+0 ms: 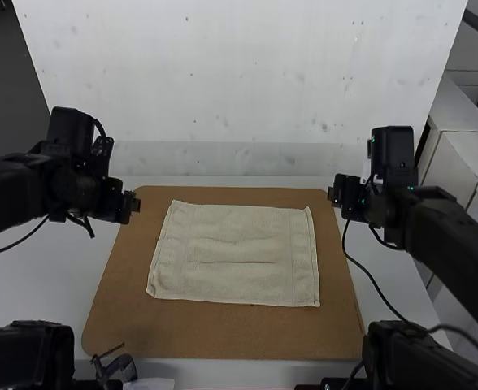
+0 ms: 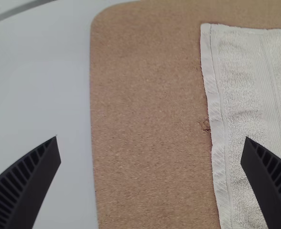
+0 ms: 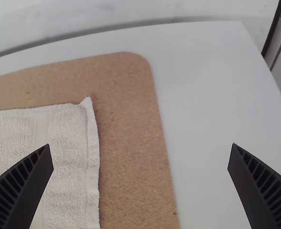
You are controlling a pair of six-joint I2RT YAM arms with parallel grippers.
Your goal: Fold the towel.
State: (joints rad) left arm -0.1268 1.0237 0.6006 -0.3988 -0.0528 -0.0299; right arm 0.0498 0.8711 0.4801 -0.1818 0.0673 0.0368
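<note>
Left gripper (image 1: 133, 207): fingers (image 2: 26, 186) wide apart, held at ten o'clock from the towel's middle, near the board's corner. Right gripper (image 1: 336, 193): likewise parted, black ribbed fingers (image 3: 267, 188) set well away from each other; at two o'clock from the towel's middle, near the board's opposite far corner. Both stand apart from the cloth.

Towel (image 1: 235, 236): cream, spread out as a rough rectangle on the brown board (image 1: 223, 333), brown margin all round. Long edges run nine to three; the near edge, toward six, looks slightly wider than the far one. Woven bands run beside the nine o'clock and three o'clock ends. Low wrinkles cross the middle, a darker one running nine to three. Corner at one to two o'clock pokes up in a small peak, seen in the right wrist view.

Board: rounded corners, lying on the white table (image 1: 397, 268). Small dark blemish (image 2: 206, 125) in its surface, just beside the towel's nine o'clock edge. Dark cable (image 1: 371, 278) hangs in a curve by the right arm, at three o'clock from the towel.
</note>
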